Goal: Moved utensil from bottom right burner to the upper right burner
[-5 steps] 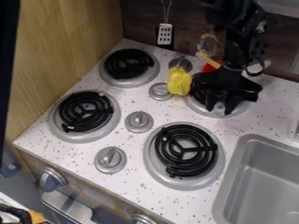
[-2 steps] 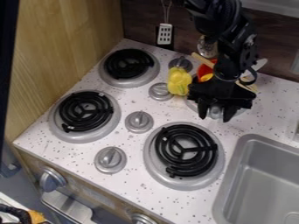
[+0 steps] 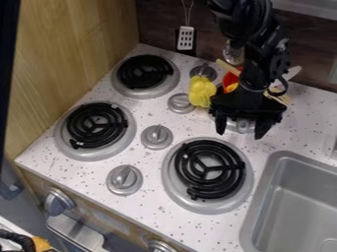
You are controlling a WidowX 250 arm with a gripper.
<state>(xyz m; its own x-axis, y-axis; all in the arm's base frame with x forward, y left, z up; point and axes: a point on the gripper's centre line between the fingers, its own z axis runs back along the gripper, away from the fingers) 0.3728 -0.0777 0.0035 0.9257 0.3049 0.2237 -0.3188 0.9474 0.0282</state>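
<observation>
The gripper (image 3: 241, 131) hangs low over the upper right burner (image 3: 239, 126), with its two fingers spread apart. That burner is mostly hidden behind it, with only part of the silver rim showing between the fingers. I cannot tell whether a utensil lies under the gripper. The bottom right burner (image 3: 209, 169) has a bare black coil. Behind the gripper, a red container (image 3: 229, 79) stands by wooden utensil handles (image 3: 229, 68).
A yellow object (image 3: 201, 91) sits just left of the gripper, near a knob (image 3: 180, 103). The sink (image 3: 299, 197) is at the lower right, and a slotted spatula (image 3: 186, 38) hangs on the back wall. Two more burners are on the left.
The gripper shifted slightly left and forward after the first frame, uncovering the red container more. Since the second frame its fingers have spread wider, with the arm almost still.
</observation>
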